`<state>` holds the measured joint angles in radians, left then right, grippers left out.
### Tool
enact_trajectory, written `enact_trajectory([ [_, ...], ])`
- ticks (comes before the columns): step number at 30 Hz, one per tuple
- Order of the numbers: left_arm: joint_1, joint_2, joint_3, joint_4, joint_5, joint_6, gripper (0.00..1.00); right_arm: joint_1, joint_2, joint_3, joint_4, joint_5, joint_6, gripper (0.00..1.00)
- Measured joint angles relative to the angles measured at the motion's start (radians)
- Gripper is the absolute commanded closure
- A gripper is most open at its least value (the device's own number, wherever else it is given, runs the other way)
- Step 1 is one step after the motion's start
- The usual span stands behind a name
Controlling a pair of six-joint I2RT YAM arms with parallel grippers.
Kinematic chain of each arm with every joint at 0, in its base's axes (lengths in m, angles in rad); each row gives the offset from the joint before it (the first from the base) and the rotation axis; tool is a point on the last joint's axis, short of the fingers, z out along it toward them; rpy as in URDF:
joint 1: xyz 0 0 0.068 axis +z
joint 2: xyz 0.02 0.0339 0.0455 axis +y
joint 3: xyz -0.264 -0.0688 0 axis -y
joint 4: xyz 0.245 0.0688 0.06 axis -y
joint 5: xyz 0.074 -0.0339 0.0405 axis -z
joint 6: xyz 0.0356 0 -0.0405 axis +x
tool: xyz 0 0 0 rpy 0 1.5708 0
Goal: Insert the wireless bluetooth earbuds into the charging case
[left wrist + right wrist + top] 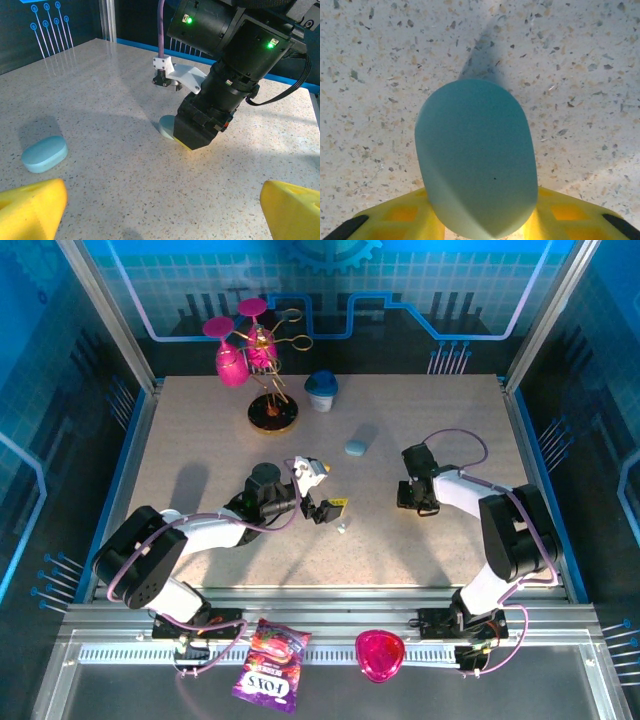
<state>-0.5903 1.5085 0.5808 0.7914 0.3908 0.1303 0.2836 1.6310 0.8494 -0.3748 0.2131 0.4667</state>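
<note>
The right gripper (415, 498) stands tip-down on the speckled table (200, 440), right of centre in the top view. Its yellow fingers (405, 217) sit on either side of the light-blue charging case (475, 155), close against it; whether they press it cannot be told. The left gripper (325, 508), at centre, is spread wide and holds nothing. A tiny pale earbud (343, 527) lies just below it. A second light-blue oval (356, 446) lies apart, higher up.

You've got bright, uneven, slanting light; soft grey shadow (482, 55) just ahead of the right gripper (485, 217), left fingertips (30, 205) blurry up close
</note>
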Motion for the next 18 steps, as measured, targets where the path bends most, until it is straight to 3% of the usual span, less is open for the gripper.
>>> enact_trajectory([
  [10, 0.0, 0.0, 0.0, 0.0, 0.0, -0.001, 0.01, 0.03, -0.093, -0.021, -0.004, -0.014, -0.066, 0.62],
  [18, 0.019, 0.015, 0.0, 0.024, 0.021, -0.076, 0.01, 0.082, -0.243, -0.074, 0.008, -0.21, -0.192, 0.62],
])
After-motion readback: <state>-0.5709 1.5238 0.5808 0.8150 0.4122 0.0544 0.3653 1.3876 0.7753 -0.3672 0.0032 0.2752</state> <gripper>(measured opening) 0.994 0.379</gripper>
